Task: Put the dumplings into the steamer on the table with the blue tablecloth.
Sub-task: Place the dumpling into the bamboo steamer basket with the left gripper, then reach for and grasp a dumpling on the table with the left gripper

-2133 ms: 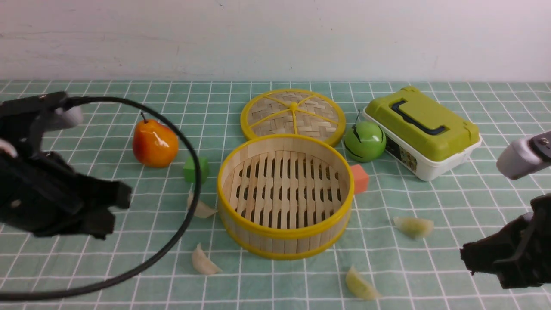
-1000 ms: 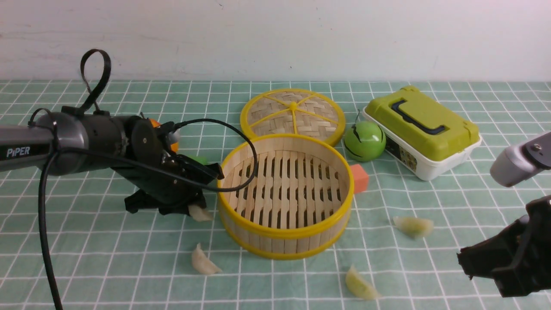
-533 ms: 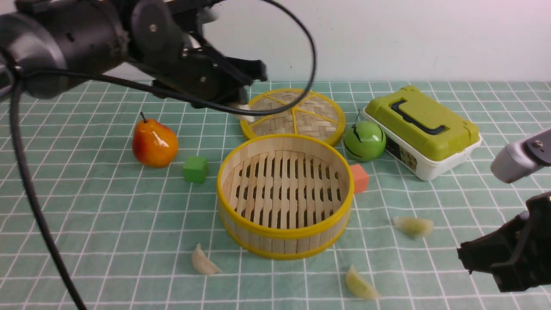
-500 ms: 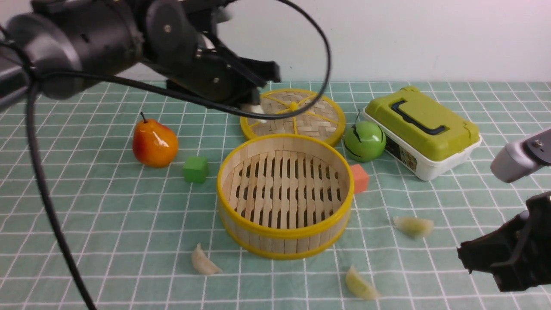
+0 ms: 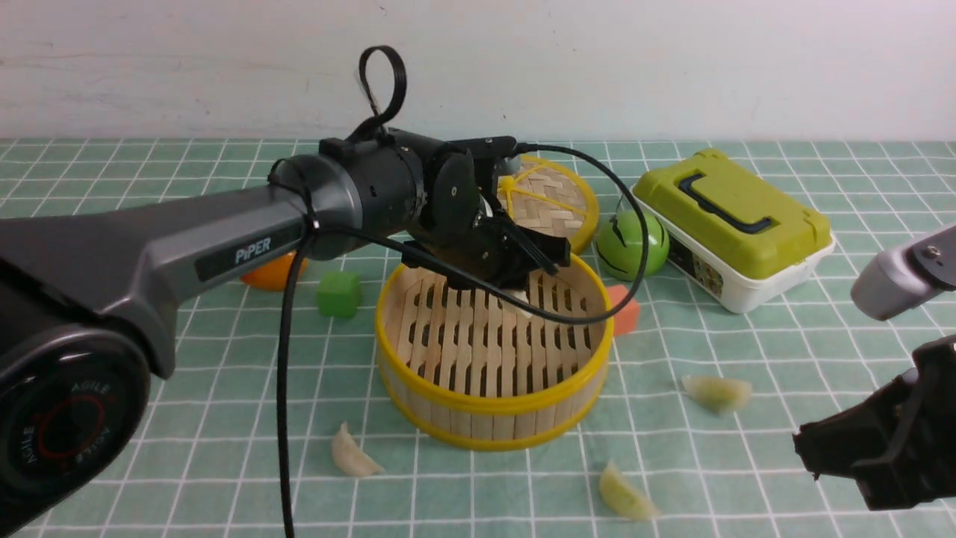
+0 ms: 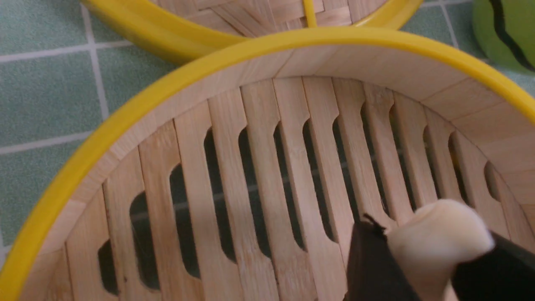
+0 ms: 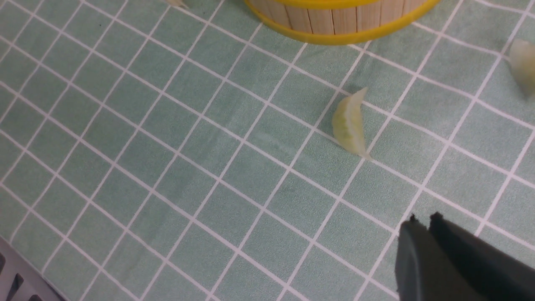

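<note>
The steamer [image 5: 493, 407] stands mid-table on the blue tablecloth [image 5: 187, 388]. My left gripper [image 5: 526, 278] reaches inside it, low over the slatted floor [image 6: 259, 175], and is opening around a cream-white dumpling [image 6: 434, 238] that sits between its two black fingers [image 6: 368, 259]. Another cream dumpling [image 5: 352, 453] lies in front of the steamer on the left. Two yellow-green dumplings [image 5: 626, 495] [image 5: 717, 392] lie on the cloth to the right. My right gripper [image 5: 806, 448] hovers shut and empty at the right edge, near the closer yellow-green dumpling [image 7: 349, 125].
The flat woven lid [image 5: 556, 196] lies behind the steamer. A green ball [image 5: 633, 243] and a green-lidded box [image 5: 732, 224] stand back right. An orange cube [image 5: 626, 310] touches the steamer's right side. A green cube [image 5: 340, 293] and a mostly hidden orange pear [image 5: 265, 278] sit left.
My left arm has swung from the left side of the table down into the steamer, carrying the cream dumpling. The right arm has barely moved.
</note>
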`<state>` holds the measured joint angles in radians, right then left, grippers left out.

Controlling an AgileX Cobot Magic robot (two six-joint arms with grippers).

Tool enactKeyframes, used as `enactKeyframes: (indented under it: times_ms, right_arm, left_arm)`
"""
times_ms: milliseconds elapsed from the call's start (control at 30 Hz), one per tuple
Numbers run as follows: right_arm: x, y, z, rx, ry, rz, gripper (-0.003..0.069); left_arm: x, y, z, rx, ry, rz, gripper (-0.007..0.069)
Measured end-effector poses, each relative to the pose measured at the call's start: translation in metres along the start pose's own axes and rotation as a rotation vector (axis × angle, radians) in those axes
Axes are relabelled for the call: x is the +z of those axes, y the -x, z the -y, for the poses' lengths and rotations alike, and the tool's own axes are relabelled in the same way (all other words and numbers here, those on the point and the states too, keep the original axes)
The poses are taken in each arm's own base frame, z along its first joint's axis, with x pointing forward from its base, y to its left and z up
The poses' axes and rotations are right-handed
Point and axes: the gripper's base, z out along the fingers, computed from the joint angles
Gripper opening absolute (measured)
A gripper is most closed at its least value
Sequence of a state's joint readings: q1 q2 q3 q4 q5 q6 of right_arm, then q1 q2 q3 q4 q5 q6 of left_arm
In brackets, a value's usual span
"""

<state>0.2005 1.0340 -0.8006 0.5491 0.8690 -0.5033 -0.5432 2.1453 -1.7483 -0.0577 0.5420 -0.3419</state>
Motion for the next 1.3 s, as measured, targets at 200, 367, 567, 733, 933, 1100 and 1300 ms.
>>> enactKeyframes:
  times_ms: [200, 367, 567, 733, 933, 1100, 1300]
  right_arm:
    - [0.000, 0.000, 0.000, 0.000, 0.000, 0.000, 0.0041]
    - [0.000, 0.000, 0.000, 0.000, 0.000, 0.000, 0.0042]
    - [0.000, 0.000, 0.000, 0.002, 0.001, 0.003, 0.0042]
    - [0.000, 0.001, -0.001, 0.008, 0.007, 0.007, 0.0042]
    - [0.000, 0.002, -0.002, 0.027, 0.027, 0.018, 0.0046]
    - [0.000, 0.002, -0.003, 0.029, 0.029, 0.020, 0.0052]
    - [0.000, 0.002, -0.003, 0.029, 0.030, 0.018, 0.0059]
  left_arm:
    - [-0.047, 0.018, 0.006, 0.049, 0.030, 0.004, 0.0512]
    - [-0.121, 0.034, 0.007, 0.118, 0.106, 0.018, 0.0554]
    - [-0.200, 0.011, -0.019, 0.139, 0.295, -0.024, 0.0534]
    - [-0.197, -0.056, -0.060, -0.052, 0.322, -0.113, 0.0490]
    - [-0.152, -0.114, -0.076, -0.249, 0.241, -0.162, 0.0467]
    - [-0.116, -0.122, -0.079, -0.310, 0.187, -0.130, 0.0465]
    - [-0.078, -0.131, -0.084, -0.364, 0.187, -0.138, 0.0465]
